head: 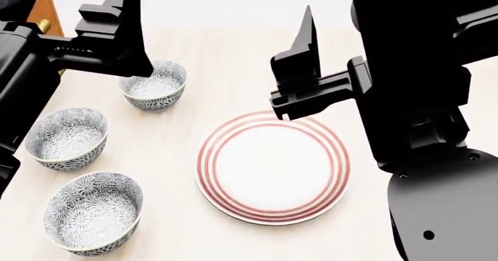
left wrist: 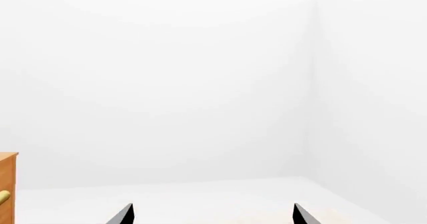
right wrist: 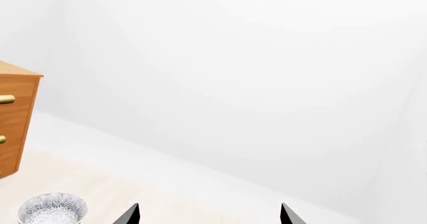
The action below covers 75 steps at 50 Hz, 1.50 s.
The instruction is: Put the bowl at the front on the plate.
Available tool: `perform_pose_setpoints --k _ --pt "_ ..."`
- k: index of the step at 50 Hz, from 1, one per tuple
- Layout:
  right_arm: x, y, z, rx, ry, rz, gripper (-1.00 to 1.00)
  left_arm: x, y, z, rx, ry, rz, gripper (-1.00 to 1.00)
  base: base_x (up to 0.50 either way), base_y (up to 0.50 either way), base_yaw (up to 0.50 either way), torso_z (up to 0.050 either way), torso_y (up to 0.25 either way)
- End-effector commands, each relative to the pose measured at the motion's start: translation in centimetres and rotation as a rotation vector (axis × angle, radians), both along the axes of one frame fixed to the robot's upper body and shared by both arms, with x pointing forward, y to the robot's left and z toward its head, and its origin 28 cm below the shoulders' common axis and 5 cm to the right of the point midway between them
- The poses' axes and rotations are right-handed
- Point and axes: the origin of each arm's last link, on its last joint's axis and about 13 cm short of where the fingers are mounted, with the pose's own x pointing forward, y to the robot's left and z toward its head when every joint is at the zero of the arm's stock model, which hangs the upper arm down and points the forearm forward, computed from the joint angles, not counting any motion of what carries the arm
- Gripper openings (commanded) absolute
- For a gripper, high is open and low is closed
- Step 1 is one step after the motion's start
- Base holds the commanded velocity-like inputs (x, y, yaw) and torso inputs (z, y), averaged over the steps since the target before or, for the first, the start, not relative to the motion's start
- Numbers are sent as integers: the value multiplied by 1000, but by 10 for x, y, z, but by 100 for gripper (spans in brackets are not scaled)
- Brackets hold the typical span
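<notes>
Left wrist view: the left gripper [left wrist: 212,215] points out at bare white walls, only its two dark fingertips [left wrist: 124,215] showing, set wide apart with nothing between them. A sliver of wooden cabinet [left wrist: 8,186] with a brass knob stands at the frame's edge, beside a pale table [left wrist: 200,199].

Head view: three patterned bowls sit in a curved row on the robot's left side of the light wooden table [head: 233,57]. The bowl [head: 93,212] nearest the robot, taken to be the one at the front, rests upright and empty, just beside the plate [head: 272,166] but not touching it. A second bowl [head: 67,137] sits behind it, and a third bowl [head: 154,85] lies farthest back, partly under the raised left gripper [head: 125,36]. The red-ringed plate lies bare in the middle. The right gripper [head: 300,69] hangs in the air above the plate's far rim, empty; one finger hides the other here.

Right wrist view: the right gripper [right wrist: 208,215] also shows two tips spread wide, holding nothing. The far bowl [right wrist: 53,209] and the cabinet [right wrist: 17,124] with its brass knobs appear to one side.

By these pictures the job has not begun: no bowl is gripped, the plate carries nothing, and both arms are lifted well clear of the table. Reaching, gripping, carrying and setting down all remain.
</notes>
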Motion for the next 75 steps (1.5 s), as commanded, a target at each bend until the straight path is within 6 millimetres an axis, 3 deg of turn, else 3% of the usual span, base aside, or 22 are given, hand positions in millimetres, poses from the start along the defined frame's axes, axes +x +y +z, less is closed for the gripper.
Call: perform_pose_setpoints --k 1,26,75 --pt "-1 0 -1 -3 -6 -1 100 0 0 -1 0 1 0 100 0 0 0 0 0" --pt "0 0 -2 -1 0 1 100 0 1 -2 -1 5 2 100 276 0 0 0 0" --pt "2 0 -5 3 0 -4 100 1 1 -6 -6 22 5 100 52 0 0 0 0"
